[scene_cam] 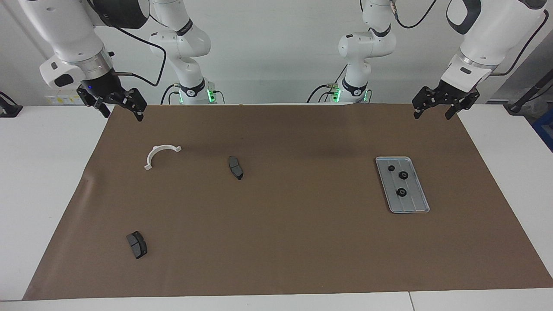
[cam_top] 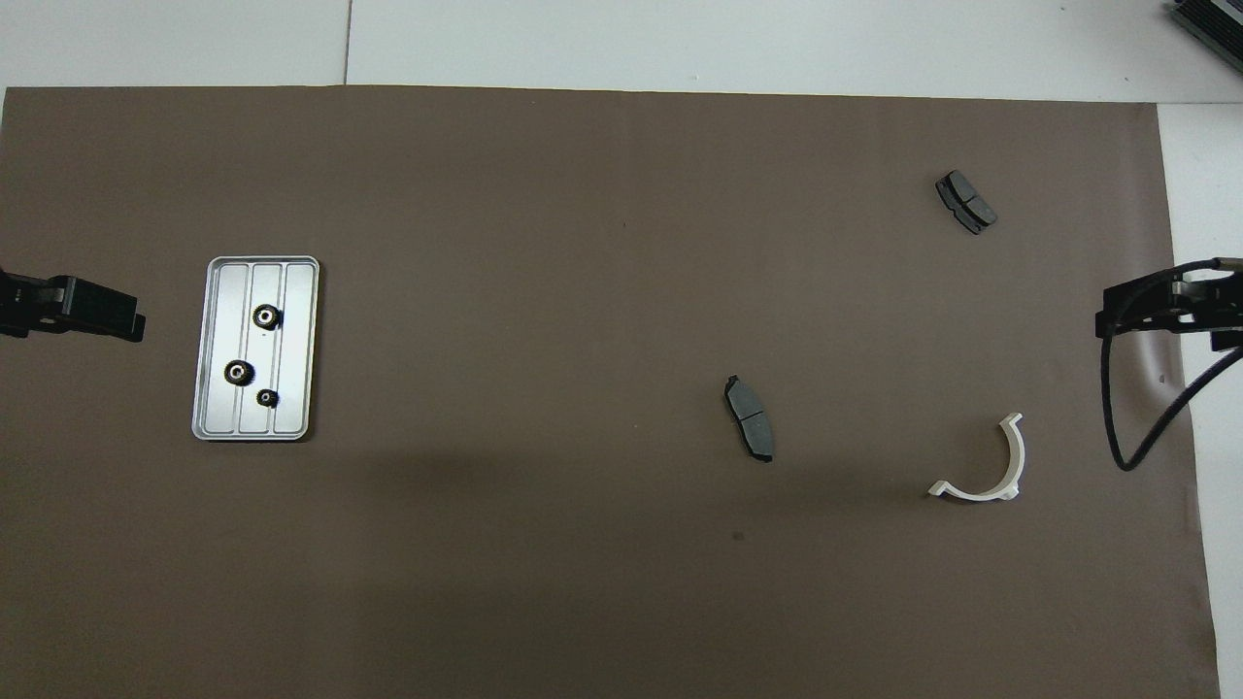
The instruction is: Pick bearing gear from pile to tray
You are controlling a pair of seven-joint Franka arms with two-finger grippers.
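Three gears (scene_cam: 401, 178) are sitting in the tray (scene_cam: 414, 205) — the landmark, lying toward the left arm's end of the mat (scene_cam: 302, 242). One brake pad (scene_cam: 235, 167) and the bracket (scene_cam: 160, 155) are lying toward the right arm's end from it — another brake pad (scene_cam: 137, 244) farther from the robots.
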